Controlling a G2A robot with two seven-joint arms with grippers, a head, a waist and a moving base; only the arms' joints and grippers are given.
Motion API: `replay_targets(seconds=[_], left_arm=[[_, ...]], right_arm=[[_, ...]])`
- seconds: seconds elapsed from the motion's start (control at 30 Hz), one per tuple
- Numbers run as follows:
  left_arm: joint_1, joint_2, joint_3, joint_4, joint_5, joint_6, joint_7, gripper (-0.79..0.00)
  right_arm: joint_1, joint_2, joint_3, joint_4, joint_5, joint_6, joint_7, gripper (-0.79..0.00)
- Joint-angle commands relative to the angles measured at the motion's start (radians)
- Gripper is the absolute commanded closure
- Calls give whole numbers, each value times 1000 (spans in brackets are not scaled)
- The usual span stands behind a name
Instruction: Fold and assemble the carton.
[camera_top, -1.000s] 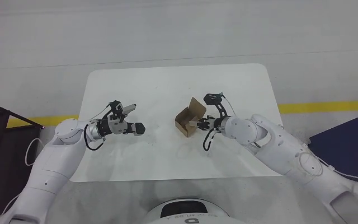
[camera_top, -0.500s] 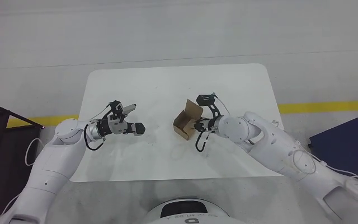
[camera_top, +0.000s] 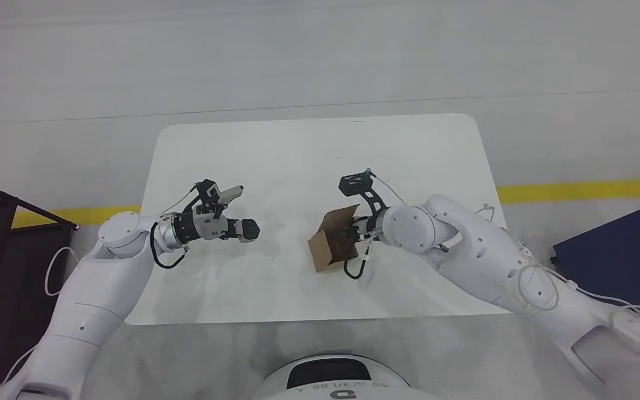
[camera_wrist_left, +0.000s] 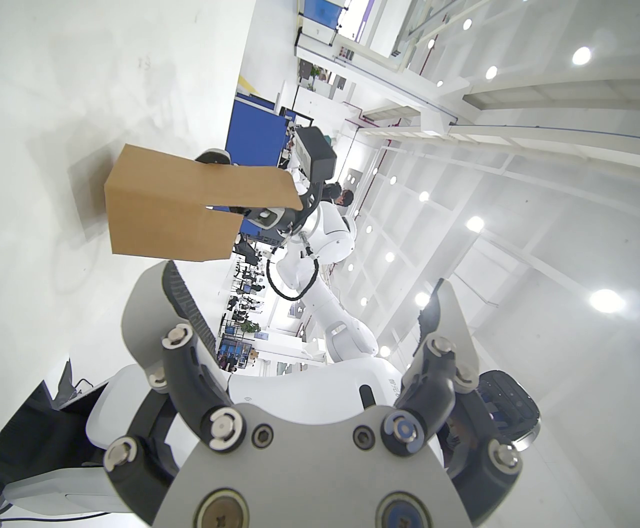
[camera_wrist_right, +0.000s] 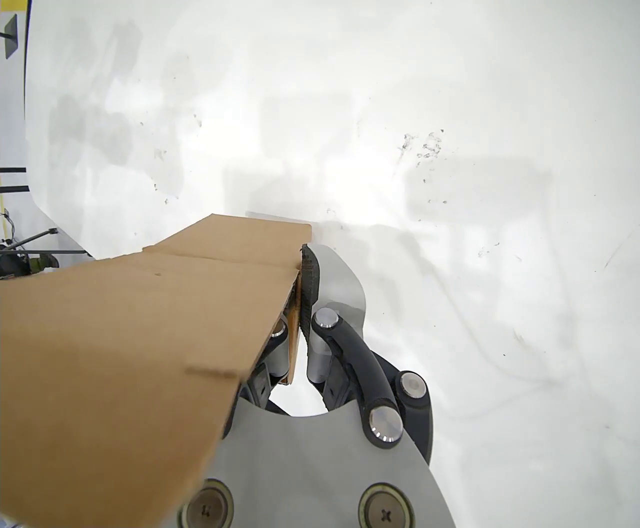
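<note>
A small brown carton is held a little above the white table near its middle, with one flap open. My right gripper is shut on a wall of the carton; one finger presses the cardboard edge from outside, the other is hidden behind it. My left gripper hovers over the table's left half, open and holding nothing, its fingers spread wide and facing the carton, some way off from it.
The table has bare room at the back and at the front right. A dark object stands on the floor off the table's left side. A yellow floor line runs past the right edge.
My right gripper has carried the carton toward the left and the table's front and turned it. The left arm has kept still.
</note>
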Motion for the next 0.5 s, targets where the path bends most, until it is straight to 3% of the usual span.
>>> replay_targets(seconds=[0.0,0.23,0.47], left_arm=[[0,0,0,0,0,0,0,-785],[0,0,0,0,0,0,0,-785],[0,0,0,0,0,0,0,-785]], right_arm=[[4,5,5,-23,-41,-10,32,0],[-15,33,53,-123,-202,39,123,0],[-56,41,108,-107,-164,8,125,0]])
